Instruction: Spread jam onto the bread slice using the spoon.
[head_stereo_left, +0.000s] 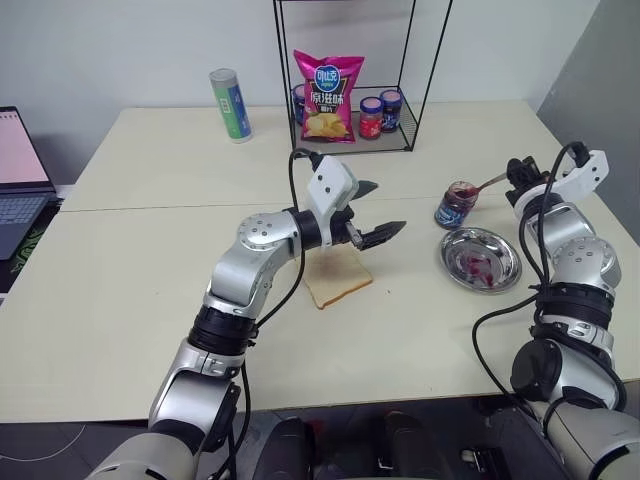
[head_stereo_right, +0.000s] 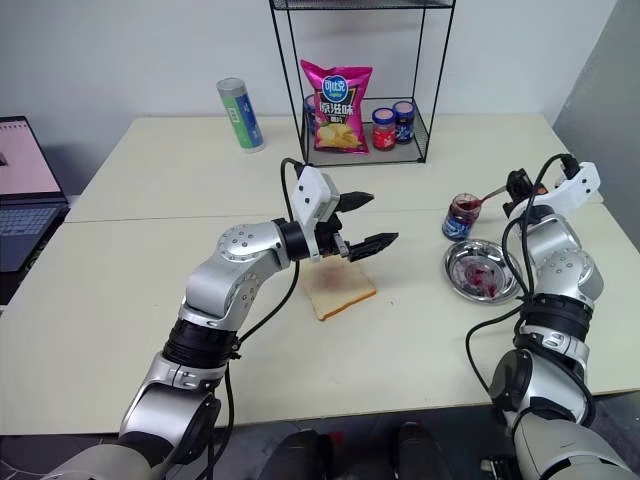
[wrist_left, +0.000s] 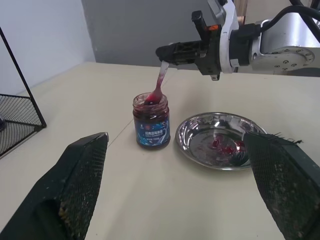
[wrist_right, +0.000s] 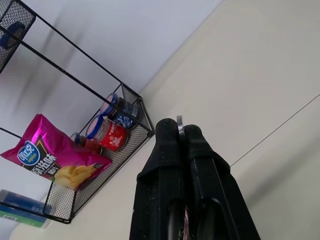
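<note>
Your right gripper (wrist_left: 167, 52) holds the spoon (wrist_left: 157, 89) tight, its bowl dipped in the jam (wrist_left: 151, 121); your left gripper (head_stereo_left: 378, 212) hangs wide open over the bread slice (head_stereo_left: 338, 281)

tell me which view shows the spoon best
The left wrist view: the spoon shows whole, its bowl in the jam jar and its handle pinched in the right gripper. Both eye views show just a short stretch of handle slanting from the jar. The right wrist view shows a silver sliver between the shut fingers.
</note>
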